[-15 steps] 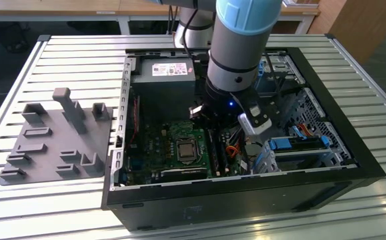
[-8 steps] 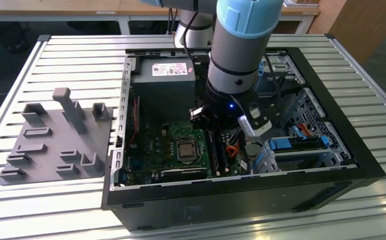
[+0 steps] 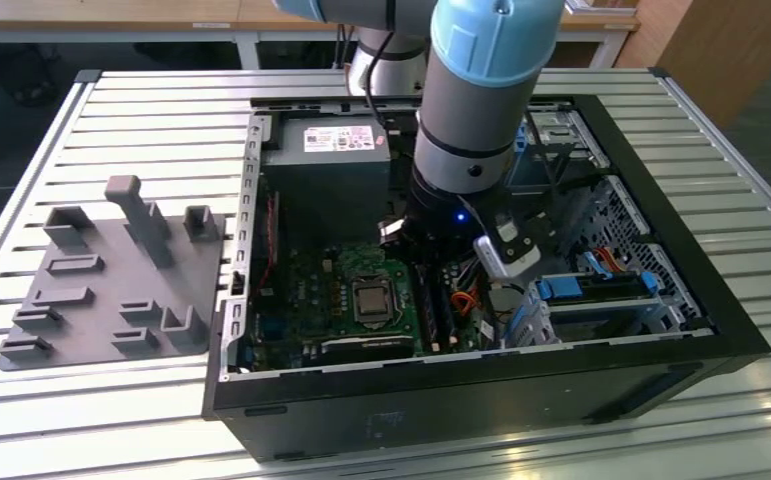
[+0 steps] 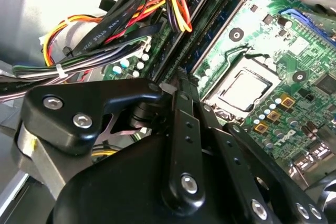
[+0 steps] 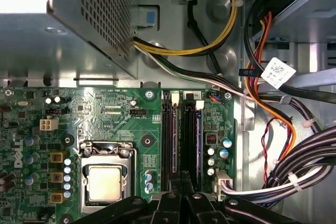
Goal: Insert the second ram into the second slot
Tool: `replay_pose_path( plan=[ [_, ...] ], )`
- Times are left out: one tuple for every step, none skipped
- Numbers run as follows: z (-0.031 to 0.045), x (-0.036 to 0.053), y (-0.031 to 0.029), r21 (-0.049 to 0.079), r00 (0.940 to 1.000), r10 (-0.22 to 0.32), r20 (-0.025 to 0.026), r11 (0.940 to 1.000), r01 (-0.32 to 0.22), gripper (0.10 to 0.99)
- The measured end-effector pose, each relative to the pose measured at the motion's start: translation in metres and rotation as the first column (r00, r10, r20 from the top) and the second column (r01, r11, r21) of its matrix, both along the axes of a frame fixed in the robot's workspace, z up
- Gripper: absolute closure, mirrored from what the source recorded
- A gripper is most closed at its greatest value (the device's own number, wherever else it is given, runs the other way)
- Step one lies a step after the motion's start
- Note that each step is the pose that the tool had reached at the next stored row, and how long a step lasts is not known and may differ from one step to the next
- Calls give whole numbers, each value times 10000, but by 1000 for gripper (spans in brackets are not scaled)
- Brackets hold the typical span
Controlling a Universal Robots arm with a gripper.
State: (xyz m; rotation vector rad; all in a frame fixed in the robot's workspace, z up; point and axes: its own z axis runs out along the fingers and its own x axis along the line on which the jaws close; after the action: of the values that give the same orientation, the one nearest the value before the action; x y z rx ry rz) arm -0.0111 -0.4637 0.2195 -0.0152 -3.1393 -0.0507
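Note:
My gripper [image 5: 181, 178] [image 4: 181, 83] is down inside the open computer case [image 3: 705, 330], with its black fingers drawn together just above the bank of memory slots [image 5: 172, 129] [image 3: 433, 312] on the green motherboard. A thin blue ram strip [image 5: 198, 140] [image 4: 223, 27] stands edge-on in a slot close beside the fingertips. I cannot tell if it is the second ram. The fingers have nothing between them. The arm [image 3: 472, 120] comes down from above and covers the gripper's body in the exterior view.
The processor socket [image 5: 105, 182] [image 3: 372, 297] lies beside the slots. The grey power supply [image 3: 325, 170] fills the case's far end. Cable bundles [image 5: 294, 171] [image 4: 105, 30] crowd the other side, near blue drive brackets [image 3: 579, 288]. A grey fixture plate [image 3: 105, 290] lies at the exterior view's left.

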Motion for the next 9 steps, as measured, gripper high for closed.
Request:
replay_pose_path(
  plan=[
    [-15, 0, 0, -2, 10000, 0, -1, 10000, 0, 980],
    [-33, 0, 0, -3, 10000, 0, -1, 10000, 0, 980],
    [-49, -1, -1, -8, 10000, 0, -4, 10000, 0, 980],
    [-55, 0, 1, -25, 10000, -1, -9, 10000, 1, 980],
    [-54, 1, 4, -32, 10000, -1, -13, 10000, 1, 980],
    [-52, 1, 4, -36, 10000, -1, -14, 10000, 0, 980],
    [-43, 2, 5, -41, 10000, -1, -16, 10000, 0, 980],
    [-35, 1, 5, -16, 10000, -1, -6, 10000, 1, 980],
    [-24, 1, 4, 21, 10000, -2, 5, 10000, 1, 980]
  ],
)
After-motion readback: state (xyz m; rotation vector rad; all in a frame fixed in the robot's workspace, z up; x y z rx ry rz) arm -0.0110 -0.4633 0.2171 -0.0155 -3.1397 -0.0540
